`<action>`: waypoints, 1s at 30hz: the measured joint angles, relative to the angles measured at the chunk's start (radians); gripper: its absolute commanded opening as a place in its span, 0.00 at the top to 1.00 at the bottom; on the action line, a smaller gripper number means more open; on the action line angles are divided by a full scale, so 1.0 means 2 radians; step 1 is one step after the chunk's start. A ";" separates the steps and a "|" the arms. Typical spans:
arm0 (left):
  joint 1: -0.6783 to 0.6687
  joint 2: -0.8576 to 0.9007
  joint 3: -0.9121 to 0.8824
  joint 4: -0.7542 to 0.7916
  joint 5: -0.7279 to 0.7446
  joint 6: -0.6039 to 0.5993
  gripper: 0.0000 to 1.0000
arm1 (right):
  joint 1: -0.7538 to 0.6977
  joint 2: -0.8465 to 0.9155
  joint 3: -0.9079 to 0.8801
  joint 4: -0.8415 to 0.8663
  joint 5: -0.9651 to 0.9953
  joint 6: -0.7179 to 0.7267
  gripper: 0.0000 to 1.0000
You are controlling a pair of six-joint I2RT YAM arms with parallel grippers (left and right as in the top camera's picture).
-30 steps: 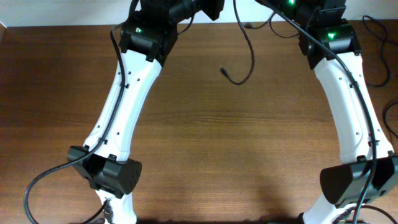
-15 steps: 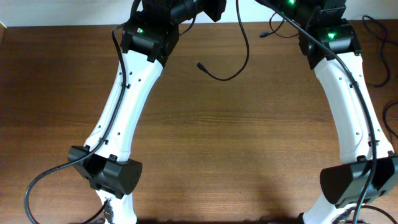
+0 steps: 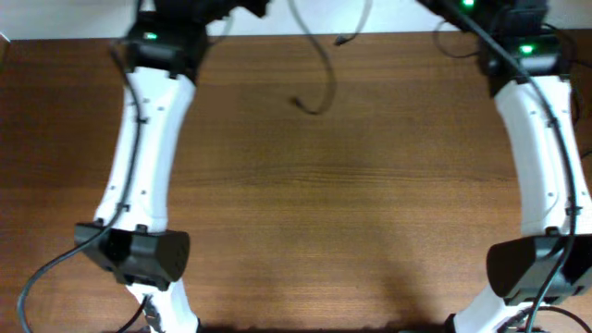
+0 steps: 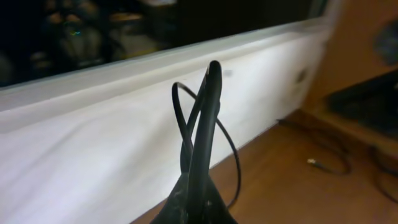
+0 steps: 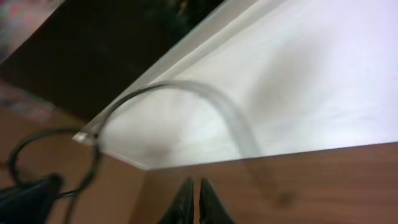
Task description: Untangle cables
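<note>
In the overhead view a thin black cable (image 3: 326,74) hangs over the far middle of the table and curls to a plug end (image 3: 298,102). A second plug end (image 3: 342,40) dangles higher up. Both grippers are beyond the top edge of that view. In the left wrist view my left gripper (image 4: 199,198) is shut on a loop of black cable (image 4: 214,93) that stands up from its fingers. In the right wrist view my right gripper (image 5: 196,190) is shut with only a thin slit, and I see nothing between its fingers. A blurred cable (image 5: 186,87) arcs above it.
The brown table (image 3: 305,222) ends at a white wall ledge (image 4: 93,137) at the back. Another thin cable with a silver tip (image 4: 313,162) lies on the wood at the right. Thicker arm cords trail near both arm bases (image 3: 42,273).
Both arms have swung outward, the left arm to the left and the right arm to the right. The hanging cable has shifted left and its second plug end has moved left and up.
</note>
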 measured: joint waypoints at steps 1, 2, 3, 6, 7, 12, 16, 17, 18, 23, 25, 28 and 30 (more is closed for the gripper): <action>0.009 -0.002 0.000 -0.004 0.000 0.000 1.00 | -0.010 0.000 0.000 -0.002 0.002 -0.002 0.96; 0.018 -0.005 0.000 -0.010 -0.001 0.000 1.00 | -0.018 0.000 0.000 -0.006 0.002 -0.003 0.96; 0.025 -0.010 0.000 -0.012 -0.002 0.000 1.00 | -0.021 0.000 0.000 -0.007 0.002 -0.005 0.96; 0.019 -0.019 0.000 -0.016 -0.002 0.000 1.00 | -0.009 0.000 0.000 -0.007 0.002 -0.009 0.96; 0.014 -0.020 0.000 -0.017 -0.002 0.000 1.00 | -0.002 0.000 0.000 -0.007 0.002 -0.010 0.96; -0.033 -0.022 0.000 -0.019 -0.002 0.006 1.00 | 0.053 0.000 0.000 -0.010 0.004 -0.035 0.96; -0.063 -0.022 0.000 -0.021 -0.001 0.010 1.00 | 0.079 0.000 0.000 -0.017 0.007 -0.045 0.62; -0.067 -0.022 0.000 -0.023 -0.001 0.010 1.00 | 0.081 0.000 0.000 -0.019 0.007 -0.048 0.58; -0.071 -0.022 0.000 -0.026 -0.001 0.011 1.00 | 0.082 0.000 0.000 -0.019 0.008 -0.050 0.57; -0.083 -0.022 0.000 -0.030 -0.001 0.013 1.00 | 0.081 0.000 0.000 -0.012 0.007 -0.050 0.57; -0.087 -0.022 0.000 -0.030 -0.001 0.013 1.00 | 0.081 0.000 0.000 0.002 0.007 -0.050 0.57; -0.089 -0.022 0.000 -0.028 -0.002 0.015 1.00 | 0.081 0.000 0.000 0.020 0.007 -0.050 0.57; -0.089 -0.022 0.000 -0.026 -0.002 0.015 1.00 | 0.081 0.000 0.000 0.028 0.008 -0.046 0.57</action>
